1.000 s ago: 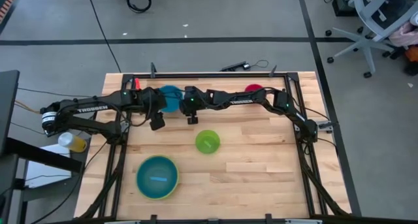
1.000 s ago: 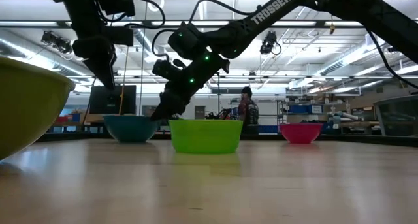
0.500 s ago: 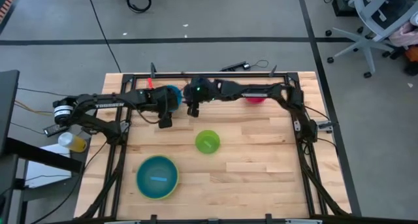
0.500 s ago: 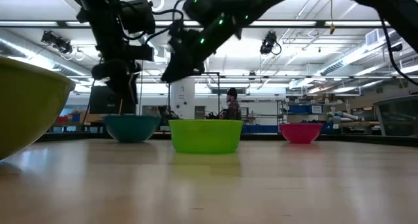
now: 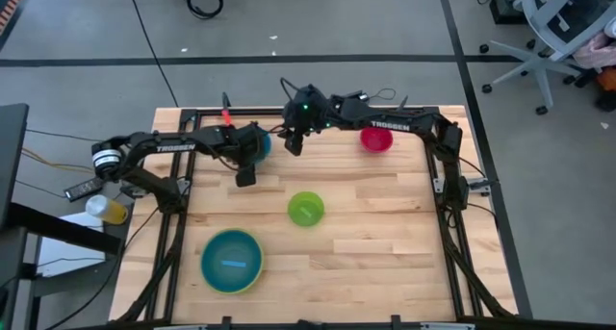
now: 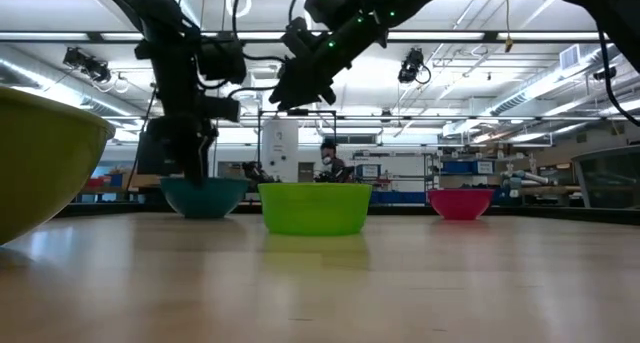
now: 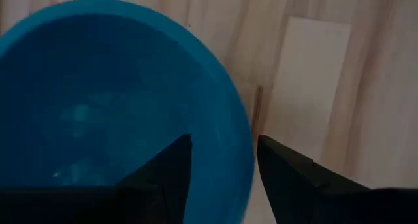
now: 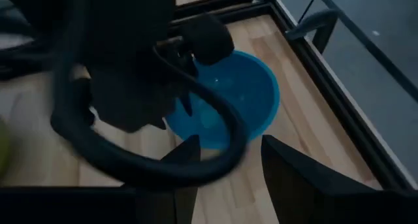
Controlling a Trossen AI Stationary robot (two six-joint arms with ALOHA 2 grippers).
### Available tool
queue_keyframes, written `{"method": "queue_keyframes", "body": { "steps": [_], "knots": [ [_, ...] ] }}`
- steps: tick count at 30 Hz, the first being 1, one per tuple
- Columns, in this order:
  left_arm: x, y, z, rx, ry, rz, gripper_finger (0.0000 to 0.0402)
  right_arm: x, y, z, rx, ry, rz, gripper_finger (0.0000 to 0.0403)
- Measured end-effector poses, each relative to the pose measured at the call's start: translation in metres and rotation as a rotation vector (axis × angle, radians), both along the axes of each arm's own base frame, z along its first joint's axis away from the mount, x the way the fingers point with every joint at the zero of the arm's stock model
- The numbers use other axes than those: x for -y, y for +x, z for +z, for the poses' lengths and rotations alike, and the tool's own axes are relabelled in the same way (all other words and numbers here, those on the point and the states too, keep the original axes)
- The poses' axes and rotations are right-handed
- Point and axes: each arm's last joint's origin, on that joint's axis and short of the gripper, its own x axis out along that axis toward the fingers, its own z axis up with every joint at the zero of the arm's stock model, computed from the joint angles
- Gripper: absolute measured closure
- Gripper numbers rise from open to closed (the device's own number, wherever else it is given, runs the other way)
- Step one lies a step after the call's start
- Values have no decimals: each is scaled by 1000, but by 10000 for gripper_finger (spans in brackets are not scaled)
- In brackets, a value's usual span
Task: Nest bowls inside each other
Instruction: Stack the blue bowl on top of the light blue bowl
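The medium blue bowl stands on its base near the table's far edge. My left gripper points down at it, open, with one finger inside the rim and one outside. My right gripper hangs open above and to the right of that bowl, holding nothing. The small green bowl stands mid-table and the magenta-red bowl at far right. Near left, the light blue bowl sits nested in the yellow-green one.
Black frame rails run along the table's far edge and sides. A yellow bottle stands off the table's left edge. Bare wood lies at the near right. A person is in the room far behind.
My left gripper has gone right and down onto the blue bowl's rim. My right gripper has risen and drawn toward the table's far edge, away from that bowl, rolling as it went. The bowls have kept their places.
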Motion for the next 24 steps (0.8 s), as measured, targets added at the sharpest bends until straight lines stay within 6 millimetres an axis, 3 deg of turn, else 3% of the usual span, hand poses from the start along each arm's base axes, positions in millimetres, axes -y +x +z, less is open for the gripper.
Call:
{"method": "queue_keyframes", "body": {
  "steps": [4, 9, 12, 14, 17, 21, 24],
  "knots": [
    [-2, 5, -10, -19, -10, 0, 261, 5, -2, 0, 1, 49, -72, 238],
    [-4, 7, -11, -16, 4, 12, 378, 10, -5, -1, -1, 98, -131, 244],
    [-1, 2, 0, 12, -3, 46, 389, 11, -6, -2, -8, 123, -158, 246],
    [8, -6, 15, -5, -30, 58, 393, 11, -7, -4, -25, 138, -168, 247],
    [31, -20, 56, 7, -44, 28, 393, 10, -10, -7, -69, 149, -175, 247],
    [81, -47, 103, 71, -158, -146, 393, 10, -13, -11, -122, 136, -210, 247],
    [118, -71, 127, 157, -364, -242, 393, 9, -15, -12, -145, 144, -217, 247]
  ]
}}
